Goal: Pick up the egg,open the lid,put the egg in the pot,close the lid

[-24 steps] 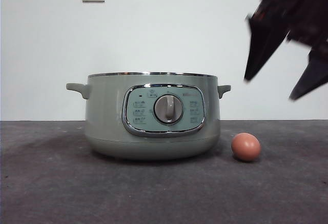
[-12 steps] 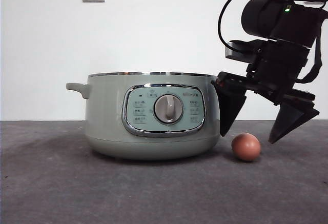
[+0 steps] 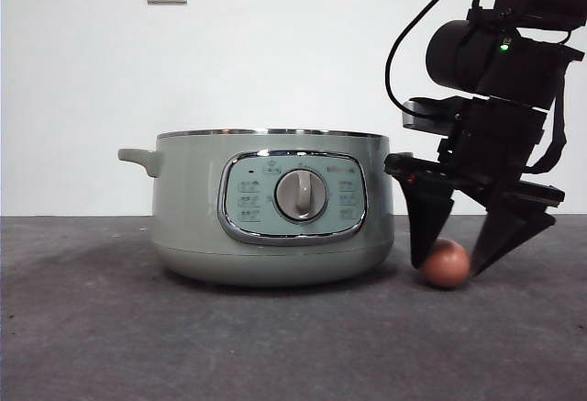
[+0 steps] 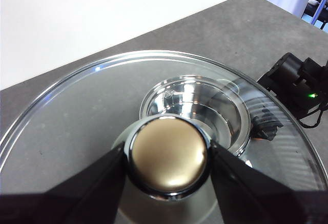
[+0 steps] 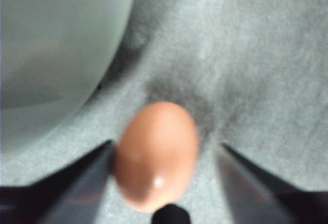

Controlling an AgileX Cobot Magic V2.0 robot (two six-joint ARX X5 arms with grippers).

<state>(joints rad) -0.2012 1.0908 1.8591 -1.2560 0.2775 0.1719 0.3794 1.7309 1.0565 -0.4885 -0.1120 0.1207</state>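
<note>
In the front view, the large pale sage-green round electric pot (image 3: 273, 208) stands left of centre on the dark grey surface (image 3: 138, 346). At the lower right, the small reddish-brown oval egg (image 3: 447, 263) lies on the surface just beside the pot. The right tool (image 3: 449, 259) hangs over it, jaws apart, one tip on each side of the egg.

In the left wrist view, the left tool (image 4: 167, 157) has its jaws at either side of the knob of the round clear glass lid (image 4: 77, 116); they grip it and hold the lid up.

In the right wrist view, the egg sits at lower centre between the separated jaws, nearer one jaw, the pot wall at upper left.
</note>
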